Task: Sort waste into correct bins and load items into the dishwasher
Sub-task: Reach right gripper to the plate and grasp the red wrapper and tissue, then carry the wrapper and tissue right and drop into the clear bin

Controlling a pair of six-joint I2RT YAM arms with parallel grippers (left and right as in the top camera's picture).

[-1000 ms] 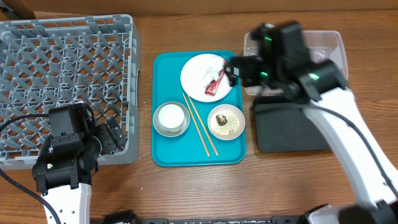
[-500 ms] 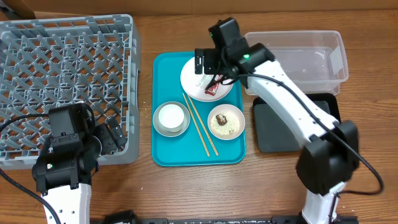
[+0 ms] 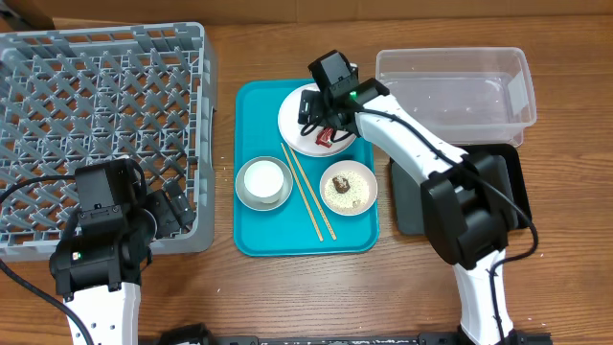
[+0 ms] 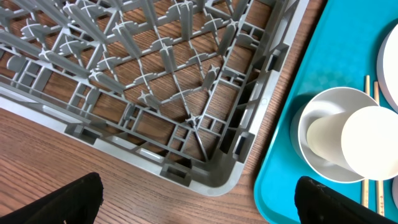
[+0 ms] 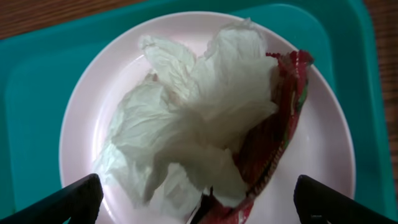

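The white plate [image 3: 299,131] on the teal tray holds a crumpled white tissue [image 5: 193,124] and a red-and-silver wrapper [image 5: 273,143], whose red end shows in the overhead view [image 3: 331,138]. My right gripper [image 3: 321,113] is open just above them, one finger on each side [image 5: 202,208]. The white cup [image 3: 263,179] stands in the grey metal bowl [image 4: 314,121]. The white-pink bowl [image 3: 348,188] holds rice and a brown lump. The chopsticks [image 3: 308,192] lie between the bowls. My left gripper [image 4: 199,208] is open and empty over the dish rack's [image 3: 96,115] near corner.
The clear tub [image 3: 455,86] stands at the back right, with the black tray [image 3: 498,192] in front of it. The teal tray [image 3: 257,240] lies between the rack and the bins. My right arm reaches across the tub's left end.
My right arm has swung left from beside the clear tub to over the plate and come down close to the tissue and wrapper. The left arm has not moved.
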